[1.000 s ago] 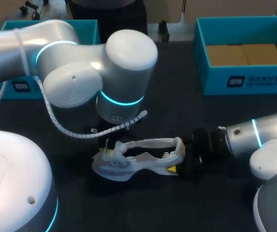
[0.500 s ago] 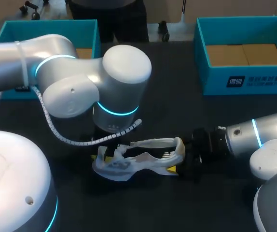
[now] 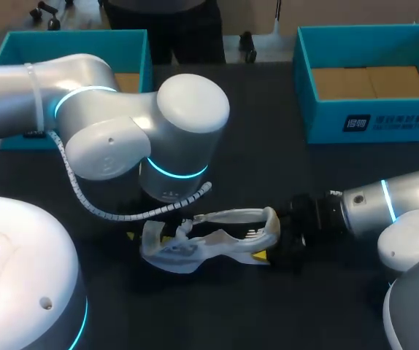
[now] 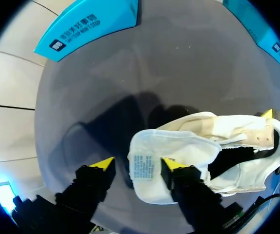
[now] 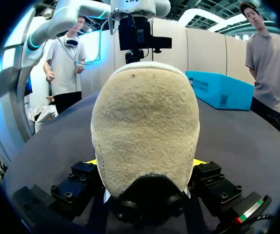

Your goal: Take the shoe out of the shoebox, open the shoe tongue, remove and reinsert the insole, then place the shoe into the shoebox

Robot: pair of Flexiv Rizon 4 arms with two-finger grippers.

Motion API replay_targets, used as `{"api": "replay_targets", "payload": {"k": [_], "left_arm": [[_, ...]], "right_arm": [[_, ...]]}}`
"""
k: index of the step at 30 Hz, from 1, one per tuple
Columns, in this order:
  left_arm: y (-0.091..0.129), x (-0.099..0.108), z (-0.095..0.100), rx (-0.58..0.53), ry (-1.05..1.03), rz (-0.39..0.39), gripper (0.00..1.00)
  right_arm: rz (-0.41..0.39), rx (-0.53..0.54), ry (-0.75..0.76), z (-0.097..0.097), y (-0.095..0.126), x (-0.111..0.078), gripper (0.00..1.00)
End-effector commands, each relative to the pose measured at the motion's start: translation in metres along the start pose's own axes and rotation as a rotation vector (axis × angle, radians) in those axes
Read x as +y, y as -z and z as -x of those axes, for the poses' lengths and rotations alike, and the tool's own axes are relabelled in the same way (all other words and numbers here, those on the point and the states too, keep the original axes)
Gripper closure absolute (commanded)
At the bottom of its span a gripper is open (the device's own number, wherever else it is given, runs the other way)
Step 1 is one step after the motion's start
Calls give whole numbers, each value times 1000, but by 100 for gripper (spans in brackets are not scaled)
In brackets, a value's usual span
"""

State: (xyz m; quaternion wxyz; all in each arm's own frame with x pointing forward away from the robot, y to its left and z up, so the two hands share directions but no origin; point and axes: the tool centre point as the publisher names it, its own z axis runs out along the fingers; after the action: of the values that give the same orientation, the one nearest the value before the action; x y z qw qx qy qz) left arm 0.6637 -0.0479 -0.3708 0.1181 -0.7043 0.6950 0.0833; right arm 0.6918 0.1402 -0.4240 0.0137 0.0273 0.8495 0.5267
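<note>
Since 1.0 s ago the left arm (image 3: pixel 122 124) has shifted a little toward its own side of the table (image 3: pixel 268 168). 1 yellow fingertip (image 3: pixel 131 235) now shows just outside the shoe's toe end. The shoe (image 3: pixel 217 244) and the right arm (image 3: pixel 385 204) have not visibly moved.

Shoe position: out of the box, lying on the dark table between the 2 arms and well apart from both shoeboxes. Step 1 reads as done.

Left gripper (image 4: pixel 137 164): fingers spread wide and gripping nothing. The tongue (image 4: pixel 152 156) is folded out over the toe end. 1 finger lies against the tongue, the other over bare table beside it. My reading is that opening the tongue is in hand or nearly finished.

Right gripper (image 5: pixel 146 162): closed on the heel from 2 sides, steadying the shoe.

Insole: no loose insole shows on the table. The shoe's interior is too dark to tell whether one sits inside, so I judge that removing and reinserting it is not yet begun.

Last step is open: the left shoebox (image 3: pixel 71 33) and right shoebox (image 3: pixel 326 124) stand at the far side, and neither holds the shoe.
</note>
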Motion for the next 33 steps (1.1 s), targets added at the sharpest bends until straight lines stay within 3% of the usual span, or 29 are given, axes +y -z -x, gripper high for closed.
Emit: {"api": "replay_targets", "payload": {"k": [1, 7, 13, 21, 28, 33], "left_arm": [[11, 6, 7, -5, -9, -75, 5], [26, 3, 6, 16, -40, -130, 2], [43, 1, 0, 19, -73, -239, 0], [65, -12, -1, 79, -99, -298, 0], [89, -33, -1, 213, -192, -387, 0], [104, -44, -2, 351, -410, -436, 0]], "right_arm": [[-1, -3, 1, 0, -4, -2, 100], [-1, -3, 1, 0, -4, -2, 100], [-1, -3, 1, 0, -4, -2, 100], [-1, -3, 1, 0, -4, -2, 100], [-1, -3, 1, 0, -4, -2, 100], [-1, -3, 1, 0, -4, -2, 100]]}}
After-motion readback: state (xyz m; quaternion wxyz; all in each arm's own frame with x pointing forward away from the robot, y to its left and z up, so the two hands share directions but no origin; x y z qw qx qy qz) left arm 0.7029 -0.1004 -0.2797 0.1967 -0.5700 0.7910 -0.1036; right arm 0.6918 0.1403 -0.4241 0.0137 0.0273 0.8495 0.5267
